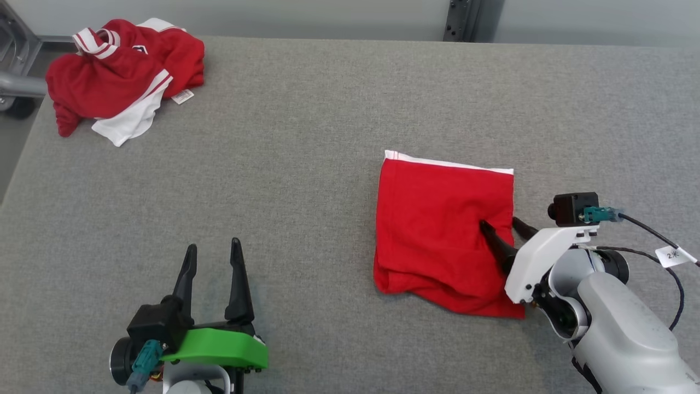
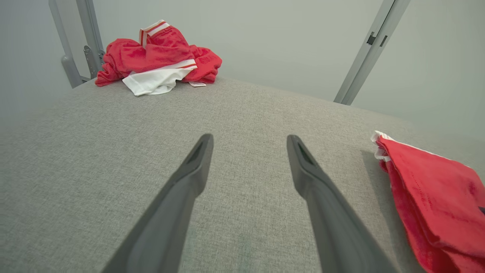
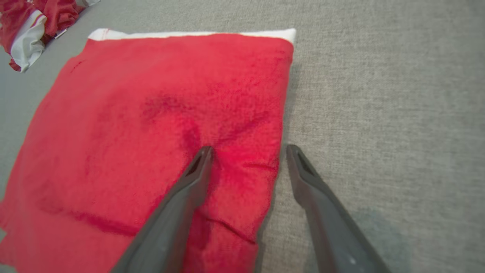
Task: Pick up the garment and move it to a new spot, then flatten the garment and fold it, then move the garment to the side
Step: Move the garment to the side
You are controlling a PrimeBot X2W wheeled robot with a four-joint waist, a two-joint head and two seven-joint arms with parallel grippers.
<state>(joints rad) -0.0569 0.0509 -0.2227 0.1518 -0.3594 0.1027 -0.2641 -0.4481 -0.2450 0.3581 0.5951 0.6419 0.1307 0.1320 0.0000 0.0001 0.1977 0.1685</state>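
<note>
Right hand [image 1: 500,221] spread, one finger pressing my folded red garment [image 1: 437,235], the other just off its edge, at the counter's [image 1: 306,164] right. My left hand [image 1: 214,244], also spread, sits well apart.

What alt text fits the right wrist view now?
The open right pincer straddles an edge of the folded red garment, one finger on the cloth, the other over the grey table. A white band trims the garment's far edge; a crumpled red and white garment lies at upper left.
</note>
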